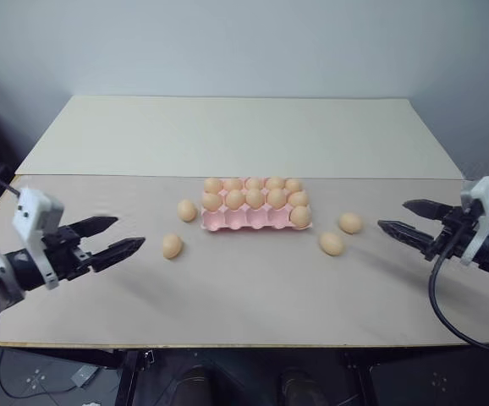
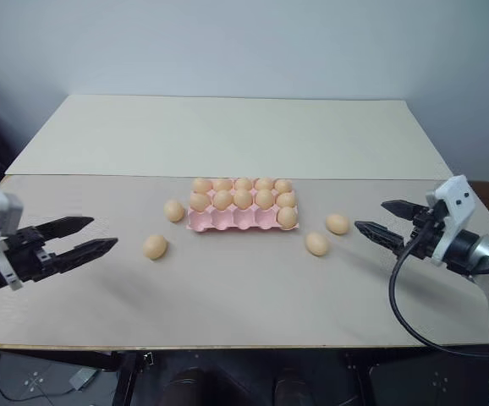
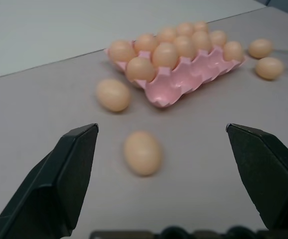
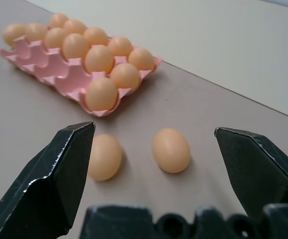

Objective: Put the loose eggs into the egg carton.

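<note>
1. Nearest the camera hang the two grippers, both with fingers spread wide and nothing between them: the left gripper [image 1: 113,237] well out to the left of the egg carton [image 1: 236,222], the right gripper [image 1: 403,220] well out to its right, each above the table [image 1: 244,296].
2. Left of the carton lie two loose eggs: one [image 1: 172,246] off its near-left corner, closer to the left gripper, and one [image 1: 186,211] just beside its left edge.
3. The carton is a pink lidless tray. Its far and middle rows look full. The near row holds a single egg [image 1: 300,216] in the rightmost cup, leaving four cups bare, which matches the four loose eggs.
4. Right of the carton lie the other two loose eggs: one [image 1: 331,244] off its near-right corner and one [image 1: 350,223] a little farther right, near each other but apart.
5. Risks, as I judge them:
   - Smooth ovals roll, so a fingertip arriving off-centre could knock an egg along the table or into its neighbour.
   - The right pair sit close enough that wide-spread fingers may bump the second egg while taking the first.
   - A hard squeeze could crack a shell, and a weak one could let it slip.
   - Lowering into a near-row cup may clip the seated middle-row eggs or shove the light tray.
</note>
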{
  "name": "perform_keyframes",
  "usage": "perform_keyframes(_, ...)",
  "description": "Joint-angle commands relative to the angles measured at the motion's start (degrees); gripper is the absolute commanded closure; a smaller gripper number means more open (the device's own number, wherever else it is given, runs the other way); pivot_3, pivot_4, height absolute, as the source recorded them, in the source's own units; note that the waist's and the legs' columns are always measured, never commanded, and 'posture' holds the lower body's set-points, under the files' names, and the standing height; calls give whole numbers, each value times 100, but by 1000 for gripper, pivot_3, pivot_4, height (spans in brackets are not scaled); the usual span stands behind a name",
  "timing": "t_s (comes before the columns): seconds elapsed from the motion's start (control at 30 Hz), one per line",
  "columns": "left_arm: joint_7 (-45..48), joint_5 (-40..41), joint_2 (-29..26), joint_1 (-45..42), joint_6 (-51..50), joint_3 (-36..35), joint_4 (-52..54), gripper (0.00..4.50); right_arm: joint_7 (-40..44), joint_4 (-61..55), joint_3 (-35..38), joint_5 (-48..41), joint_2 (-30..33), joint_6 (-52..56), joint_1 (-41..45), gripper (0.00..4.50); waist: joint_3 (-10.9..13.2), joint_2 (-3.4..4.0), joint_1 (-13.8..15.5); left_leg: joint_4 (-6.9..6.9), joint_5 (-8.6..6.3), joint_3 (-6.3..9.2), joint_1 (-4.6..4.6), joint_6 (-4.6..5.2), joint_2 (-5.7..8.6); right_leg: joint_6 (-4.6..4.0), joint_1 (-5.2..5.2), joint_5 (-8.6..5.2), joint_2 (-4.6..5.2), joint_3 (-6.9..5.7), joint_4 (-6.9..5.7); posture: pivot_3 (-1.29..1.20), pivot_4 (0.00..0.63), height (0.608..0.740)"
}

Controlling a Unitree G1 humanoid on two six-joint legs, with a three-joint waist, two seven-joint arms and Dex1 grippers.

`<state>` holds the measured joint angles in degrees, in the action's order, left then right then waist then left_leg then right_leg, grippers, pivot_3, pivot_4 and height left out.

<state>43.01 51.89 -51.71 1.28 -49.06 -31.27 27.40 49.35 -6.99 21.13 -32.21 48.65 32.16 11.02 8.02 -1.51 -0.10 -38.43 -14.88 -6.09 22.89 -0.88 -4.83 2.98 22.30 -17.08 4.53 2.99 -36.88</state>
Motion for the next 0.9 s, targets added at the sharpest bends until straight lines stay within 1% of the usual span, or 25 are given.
perform_keyframes(0.03, -288, 147, 232, -287, -47, 529, 423, 18, -564, -319, -218, 334, -243, -162, 138, 0, 0, 0, 3, -1, 0, 0, 1, 0, 0, 0, 0, 0, 0, 0, -2, 0, 150, 740)
perform_keyframes(0.17, -540, -155, 533, -507, 66, 1300, 567, 18, -1282, -387, -478, 665, -623, 33, 304, 0, 0, 0, 6, -1, 2, -1, 5, -3, 1, 0, 8, 0, -1, 6, -5, 0, 150, 740)
perform_keyframes(0.27, -704, -364, 807, -746, 127, 1903, 625, 18, -1613, -424, -700, 825, -873, 135, 454, 0, 0, 0, 8, -6, 2, -1, 3, -3, 2, 0, 5, 0, -1, 6, -8, 0, 150, 740)
perform_keyframes(0.33, -836, -416, 1024, -965, 96, 2220, 636, 18, -1871, -328, -874, 1048, -985, 181, 594, 0, 0, 0, 10, -10, 2, -1, 4, -3, 1, 0, 6, 0, -2, 6, -11, 0, 150, 740)
perform_keyframes(0.43, -911, -561, 1203, -1181, 97, 2563, 642, 18, -2127, -123, -1024, 1239, -1134, 242, 817, 0, 0, 0, 15, -18, 2, 1, 10, -3, 1, 0, 7, 0, -3, 6, -12, 0, 150, 740)
perform_keyframes(0.6, -985, -585, 1345, -1304, 57, 2715, 676, 18, -2361, 214, -1149, 1363, -1361, 401, 1168, 0, 0, 0, 6, -22, 3, 1, 12, -5, 0, 0, 7, 0, -6, 7, -10, 0, 150, 740)
perform_keyframes(0.8, -899, -489, 1215, -1161, 4, 2598, 791, 18, -2242, 630, -1285, 1414, -1389, 581, 1415, 0, 0, 0, 6, -25, 3, 2, 14, -4, 0, 1, 8, 0, -5, 7, -10, 0, 150, 740)
perform_keyframes(0.9, -920, -468, 1178, -1099, 4, 2589, 853, 18, -2328, 683, -1339, 1494, -1385, 694, 1448, 0, 0, 0, 6, -25, 2, 2, 15, -4, 0, 1, 8, 0, -5, 7, -10, 0, 150, 740)
